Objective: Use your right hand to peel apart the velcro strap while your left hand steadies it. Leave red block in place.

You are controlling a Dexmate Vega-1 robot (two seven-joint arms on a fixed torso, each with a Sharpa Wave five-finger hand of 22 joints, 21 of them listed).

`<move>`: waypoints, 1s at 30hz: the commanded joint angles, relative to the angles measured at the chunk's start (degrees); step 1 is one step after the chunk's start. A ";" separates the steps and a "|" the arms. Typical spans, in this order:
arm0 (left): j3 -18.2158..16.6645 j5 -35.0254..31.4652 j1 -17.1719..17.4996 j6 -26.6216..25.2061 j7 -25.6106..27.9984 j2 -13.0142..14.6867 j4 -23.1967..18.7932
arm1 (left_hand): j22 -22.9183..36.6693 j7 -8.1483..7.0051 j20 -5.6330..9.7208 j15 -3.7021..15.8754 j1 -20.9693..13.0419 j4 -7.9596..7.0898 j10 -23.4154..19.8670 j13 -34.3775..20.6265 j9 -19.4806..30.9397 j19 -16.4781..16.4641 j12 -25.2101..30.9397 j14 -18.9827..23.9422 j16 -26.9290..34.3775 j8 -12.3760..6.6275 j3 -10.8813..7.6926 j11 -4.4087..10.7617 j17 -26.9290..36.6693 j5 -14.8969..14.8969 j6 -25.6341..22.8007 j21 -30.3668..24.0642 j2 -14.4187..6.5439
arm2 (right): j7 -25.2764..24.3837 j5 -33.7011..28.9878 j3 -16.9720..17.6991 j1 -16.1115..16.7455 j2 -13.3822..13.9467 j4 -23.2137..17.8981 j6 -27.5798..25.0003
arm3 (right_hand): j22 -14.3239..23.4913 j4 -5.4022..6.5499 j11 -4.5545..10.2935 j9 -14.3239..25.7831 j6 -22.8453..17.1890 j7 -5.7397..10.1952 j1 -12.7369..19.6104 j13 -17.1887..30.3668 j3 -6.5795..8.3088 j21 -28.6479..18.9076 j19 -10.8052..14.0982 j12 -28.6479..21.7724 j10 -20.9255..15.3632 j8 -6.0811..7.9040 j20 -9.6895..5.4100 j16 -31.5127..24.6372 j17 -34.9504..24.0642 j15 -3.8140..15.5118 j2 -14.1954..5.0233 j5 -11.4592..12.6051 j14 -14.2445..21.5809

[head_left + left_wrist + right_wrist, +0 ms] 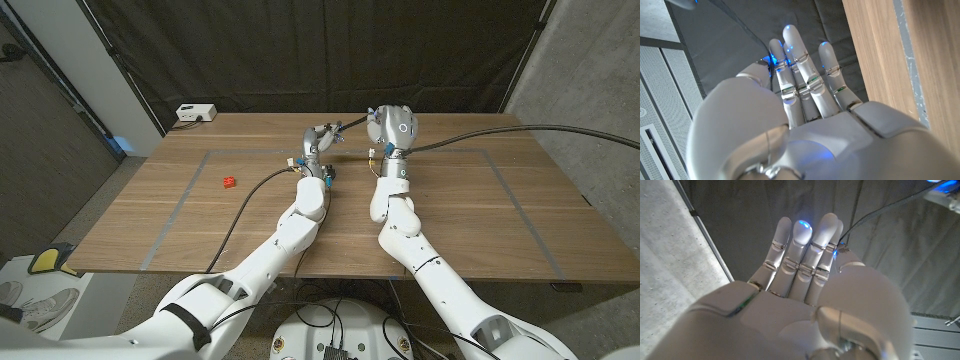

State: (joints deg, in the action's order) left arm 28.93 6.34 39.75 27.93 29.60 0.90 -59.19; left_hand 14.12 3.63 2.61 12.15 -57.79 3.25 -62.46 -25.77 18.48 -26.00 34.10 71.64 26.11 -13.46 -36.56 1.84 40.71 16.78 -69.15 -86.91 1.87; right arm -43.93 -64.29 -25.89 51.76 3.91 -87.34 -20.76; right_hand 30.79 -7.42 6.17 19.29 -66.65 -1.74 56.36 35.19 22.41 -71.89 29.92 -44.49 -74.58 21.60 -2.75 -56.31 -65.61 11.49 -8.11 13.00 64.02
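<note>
Wooden table (450,215) with grey tape outline, dark curtain (300,50) behind.

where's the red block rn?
In the head view the red block sits on the table's left half, alone inside the grey tape outline, well left of the left hand and touching nothing.

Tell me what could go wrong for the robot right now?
1. The thin dark velcro strap spans between the left hand and the right hand, both raised near the table's far edge. It looks small, so it might slip from the fingers.
2. If it pops apart suddenly, the arms could jerk.
3. The small red block sits alone on the wooden table, left of the left arm. A wide swing might knock it.
</note>
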 commanded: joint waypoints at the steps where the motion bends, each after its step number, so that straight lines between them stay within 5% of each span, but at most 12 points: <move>1: 1.03 -2.83 -0.43 3.14 0.75 0.60 1.95 | -3.03 -0.23 -0.15 0.16 4.08 -1.83 -3.54 5.40 -2.40 5.24 -8.46 -8.98 -6.29 3.12 1.23 7.18 -3.68 -2.43 8.93 2.21 3.44 | -1.52 1.29 0.52 -0.17 -0.27 1.08 -1.54 | -0.41 -0.69 -0.17 0.37 -0.56 -0.04 1.40 0.39 1.47 -0.71 -0.32 0.04 -0.48 -0.36 -6.17 0.59 -0.32 1.30 -0.45 0.25 0.40; 3: 1.49 -4.22 -0.38 3.02 1.06 1.22 1.44 | -3.85 -1.81 -2.84 -1.05 8.67 -3.82 4.16 8.05 -4.30 9.15 -15.19 -14.99 -10.32 3.75 3.78 6.35 -6.72 -3.08 20.00 5.07 6.81 | -1.74 1.44 0.48 -0.22 -0.37 1.20 -1.54 | -0.56 -0.69 -0.12 0.46 -0.61 -0.07 1.39 0.33 1.54 -0.85 -0.44 0.11 -0.49 -0.44 -6.23 0.74 -0.33 1.31 -0.45 0.24 0.43; 6: 2.07 -6.68 -0.23 2.47 2.50 1.99 0.45 | -4.06 -2.86 -4.70 -1.47 10.80 -4.52 10.04 9.55 -5.51 11.67 -19.68 -19.05 -13.45 3.54 5.26 6.24 -10.16 -2.94 26.75 7.89 7.92 | -1.53 1.37 0.23 -0.23 0.09 1.08 -1.26 | -0.90 -0.69 -0.22 0.43 -0.75 -0.07 1.31 -0.01 1.65 -1.15 -0.49 0.33 -0.67 -0.73 -6.25 0.86 -0.56 1.30 -0.33 0.21 0.63; 10: 2.30 -7.98 0.45 1.15 3.10 2.79 -1.52 | -4.08 -3.83 -9.91 -4.38 12.94 -3.84 22.13 11.40 -6.86 23.31 -23.91 -34.08 -15.96 3.54 9.39 5.54 -15.23 -2.62 41.00 15.82 8.33 | -1.69 1.23 0.10 -0.18 0.20 0.91 -1.44 | -1.36 -0.68 -0.22 0.65 -0.87 0.11 1.23 0.20 1.80 -1.61 -0.70 0.31 -0.76 -1.00 -6.32 0.97 -0.94 1.30 -0.23 0.16 0.96; 13: 2.53 -8.63 0.68 1.24 3.03 3.37 -2.06 | -4.03 -4.45 -12.03 -6.11 14.82 -2.89 30.54 12.17 -7.17 29.32 -23.82 -42.60 -15.83 3.65 13.99 4.74 -18.45 -2.32 51.56 20.79 8.90 | -1.63 1.18 0.05 -0.08 0.19 0.71 -1.69 | -1.75 -0.64 -0.28 0.88 -0.87 0.08 1.13 0.39 1.95 -1.95 -0.95 0.32 -0.71 -1.23 -6.35 1.12 -1.28 1.29 -0.22 0.13 0.99; 15: 2.88 -9.62 0.61 1.85 3.19 3.89 -1.95 | -3.89 -6.16 -12.61 -8.24 17.18 -2.54 40.78 12.75 -7.27 33.56 -23.76 -51.67 -15.85 3.33 18.96 2.71 -21.16 -1.60 60.27 25.16 8.34 | -1.51 0.98 -0.02 -0.03 0.26 0.60 -1.95 | -2.01 -0.65 -0.16 0.98 -0.96 -0.01 1.11 0.26 2.04 -2.21 -1.01 0.44 -0.80 -1.37 -6.33 1.47 -1.16 1.33 -0.20 0.10 0.90; 18: 3.36 -10.29 0.25 3.98 2.56 4.51 -1.00 | -3.80 -7.54 -13.35 -9.57 19.62 -3.17 47.58 12.99 -7.33 37.09 -23.93 -57.55 -15.79 3.39 22.11 2.71 -22.39 -1.22 65.81 28.13 8.05 | -1.20 0.84 -0.11 0.09 0.48 0.34 -2.08 | -2.26 -0.67 -0.23 1.05 -1.04 -0.07 1.11 0.44 2.13 -2.45 -1.08 0.41 -0.77 -1.53 -6.31 1.81 -0.97 1.34 -0.19 0.07 0.87; 21: 3.71 -10.61 -0.24 7.24 1.75 4.99 0.52 | -3.60 -9.16 -14.54 -13.22 24.56 -5.31 55.67 13.30 -7.39 41.82 -23.58 -64.56 -15.40 3.21 26.49 0.74 -23.82 -0.83 72.35 32.13 7.35 | -1.19 0.74 -0.10 0.16 0.47 0.27 -2.34 | -2.50 -0.67 -0.25 1.22 -1.07 -0.03 1.07 0.29 2.20 -2.66 -1.22 0.53 -0.88 -1.64 -6.33 1.47 -1.58 1.31 -0.16 0.04 1.30; 22: 3.73 -10.62 -0.33 8.08 1.58 5.07 0.89 | -3.44 -9.58 -14.59 -15.02 26.51 -6.25 59.98 13.48 -7.43 44.33 -23.66 -68.09 -15.45 3.15 28.34 -0.97 -24.44 -0.57 75.05 34.03 7.05 | -1.37 0.87 -0.03 0.19 0.33 0.29 -2.36 | -2.59 -0.67 -0.23 1.27 -1.07 -0.02 1.06 0.50 2.24 -2.74 -1.28 0.47 -0.77 -1.69 -6.37 1.56 -1.60 1.30 -0.15 0.03 1.22; 28: 4.01 -8.57 -0.97 13.51 -3.23 6.25 2.95 | -3.23 -8.79 -14.70 -17.66 30.30 -7.75 65.81 13.78 -7.53 49.76 -23.57 -74.74 -15.52 3.07 32.42 -2.56 -25.41 0.01 78.60 37.69 7.63 | -1.33 0.33 -0.26 0.17 0.21 0.26 -3.08 | -3.29 -0.71 -0.24 1.50 -1.20 0.03 1.01 0.64 2.38 -3.44 -1.60 0.59 -0.79 -2.15 -6.24 1.88 -1.79 1.33 -0.10 -0.12 1.51; 30: 3.68 -8.99 0.10 11.86 -2.98 6.85 0.64 | -3.19 -9.11 -14.68 -18.17 31.17 -8.03 67.61 13.86 -7.55 51.54 -23.53 -76.95 -15.61 3.24 33.63 -3.24 -25.69 0.27 80.38 38.86 7.65 | -1.12 0.32 -0.32 0.20 0.44 0.13 -2.89 | -3.61 -0.72 -0.24 1.40 -1.42 0.02 0.99 0.49 2.46 -3.74 -1.71 0.74 -0.94 -2.38 -6.26 2.18 -1.74 1.35 -0.08 -0.18 1.41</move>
State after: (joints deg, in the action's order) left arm 32.09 -2.82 39.67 35.59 30.22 5.19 -58.96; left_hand 10.82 -5.41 -11.69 -5.26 -27.63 -4.39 3.04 -11.97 10.91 9.84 10.37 -3.11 10.34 -10.20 -4.14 -0.71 15.20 16.34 9.26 -49.10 9.54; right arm -45.38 -63.28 -25.96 51.82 4.20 -86.89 -22.86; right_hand 27.38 -6.72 5.86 20.62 -67.26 -1.74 56.58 35.76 23.12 -75.05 28.49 -44.03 -74.87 19.64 -2.77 -54.25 -66.99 11.45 -7.88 12.78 64.22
